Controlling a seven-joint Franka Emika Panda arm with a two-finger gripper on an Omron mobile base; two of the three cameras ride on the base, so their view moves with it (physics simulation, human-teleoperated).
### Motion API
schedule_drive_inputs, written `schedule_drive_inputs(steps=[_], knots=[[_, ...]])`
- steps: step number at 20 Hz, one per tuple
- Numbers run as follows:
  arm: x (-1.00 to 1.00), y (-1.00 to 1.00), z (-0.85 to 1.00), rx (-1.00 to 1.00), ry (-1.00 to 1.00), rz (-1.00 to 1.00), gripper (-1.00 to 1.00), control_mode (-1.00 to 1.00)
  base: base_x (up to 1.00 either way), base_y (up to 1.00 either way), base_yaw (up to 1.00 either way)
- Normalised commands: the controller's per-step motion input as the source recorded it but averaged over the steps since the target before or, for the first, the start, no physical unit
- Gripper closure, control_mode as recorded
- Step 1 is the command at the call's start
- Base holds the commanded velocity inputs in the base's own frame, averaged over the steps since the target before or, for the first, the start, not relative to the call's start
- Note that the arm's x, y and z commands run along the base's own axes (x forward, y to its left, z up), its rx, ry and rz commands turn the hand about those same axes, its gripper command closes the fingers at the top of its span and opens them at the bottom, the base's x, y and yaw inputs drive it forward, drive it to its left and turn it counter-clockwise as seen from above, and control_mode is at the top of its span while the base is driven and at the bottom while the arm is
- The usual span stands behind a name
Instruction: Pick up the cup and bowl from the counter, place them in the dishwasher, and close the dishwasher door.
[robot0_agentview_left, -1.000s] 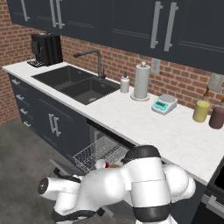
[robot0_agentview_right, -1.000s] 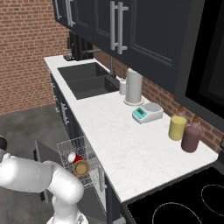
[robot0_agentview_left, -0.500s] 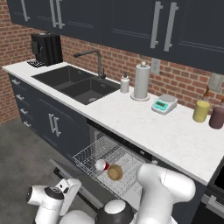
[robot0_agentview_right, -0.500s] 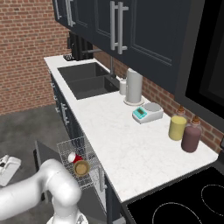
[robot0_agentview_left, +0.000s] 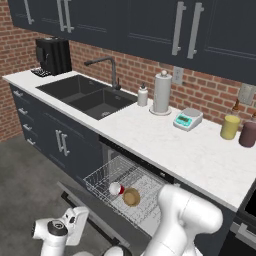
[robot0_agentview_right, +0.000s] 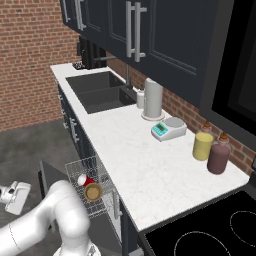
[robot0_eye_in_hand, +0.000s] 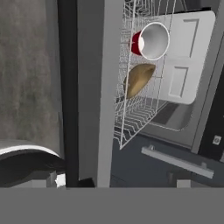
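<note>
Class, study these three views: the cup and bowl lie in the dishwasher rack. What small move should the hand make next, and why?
Probably bring the open hand under the lowered dishwasher door to lift it. The cup and bowl already lie in the rack, and the hand holds nothing, low beside the door's edge.

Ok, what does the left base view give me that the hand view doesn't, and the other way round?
Left base view: the counter with its sink, paper towel roll, scale, and the yellow cylinder and maroon cylinder.

Hand view: close up, a pale panel with recessed rectangles behind the rack, and a bar handle on a dark front.

Both: the cup on its side and the bowl beside it in the pulled-out wire rack; dishwasher door down.
</note>
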Motion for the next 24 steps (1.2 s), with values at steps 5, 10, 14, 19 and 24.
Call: schedule_drive_inputs(steps=[5, 10, 14, 19, 24], knots=[[0.41, 0.0, -0.57, -0.11, 0.0, 0.01, -1.0, -1.0, 0.0, 0.0, 0.0], [0.28, 0.07, -0.61, -0.14, 0.0, 0.01, -1.0, -1.0, 0.0, 0.0, 0.0], [0.18, 0.19, -0.51, -0.14, 0.0, 0.0, -1.0, -1.0, 0.0, 0.0, 0.0], [0.24, 0.25, -0.45, -0.14, -0.03, 0.0, -1.0, -1.0, 0.0, 0.0, 0.0], [0.41, 0.15, -0.45, -0.12, -0.01, 0.0, -1.0, -1.0, 0.0, 0.0, 0.0]])
